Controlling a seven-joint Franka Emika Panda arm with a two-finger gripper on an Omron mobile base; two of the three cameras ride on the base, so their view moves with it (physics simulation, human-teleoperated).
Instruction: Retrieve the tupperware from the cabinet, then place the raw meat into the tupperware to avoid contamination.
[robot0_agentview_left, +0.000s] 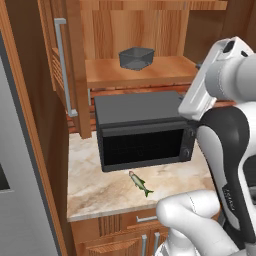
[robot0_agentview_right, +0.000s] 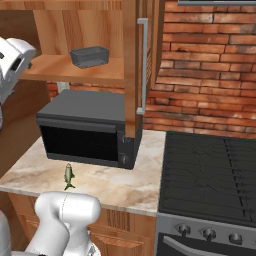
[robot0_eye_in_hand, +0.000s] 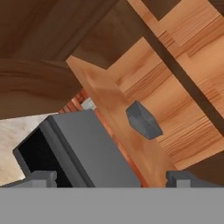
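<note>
At the far left stood the cabinet (robot0_agentview_left: 67, 65), its doors swung open. On its wooden shelf (robot0_agentview_left: 150, 72) sat the tub (robot0_agentview_left: 136, 58), upright and untouched. Below the shelf, the black microwave (robot0_agentview_left: 142, 130) rested on the marble tabletop (robot0_agentview_left: 100, 190). Just in front of the microwave lay the fish (robot0_agentview_left: 140, 183), flat on the tabletop and apart from everything else. My end effector (robot0_eye_in_hand: 109, 177) stood wide and held nothing; its fingertips (robot0_eye_in_hand: 41, 177) pointed toward the shelf, well short of the tub. Farther right, beyond the tabletop, was the stove (robot0_agentview_right: 210, 175), against a brick wall (robot0_agentview_right: 210, 65).
</note>
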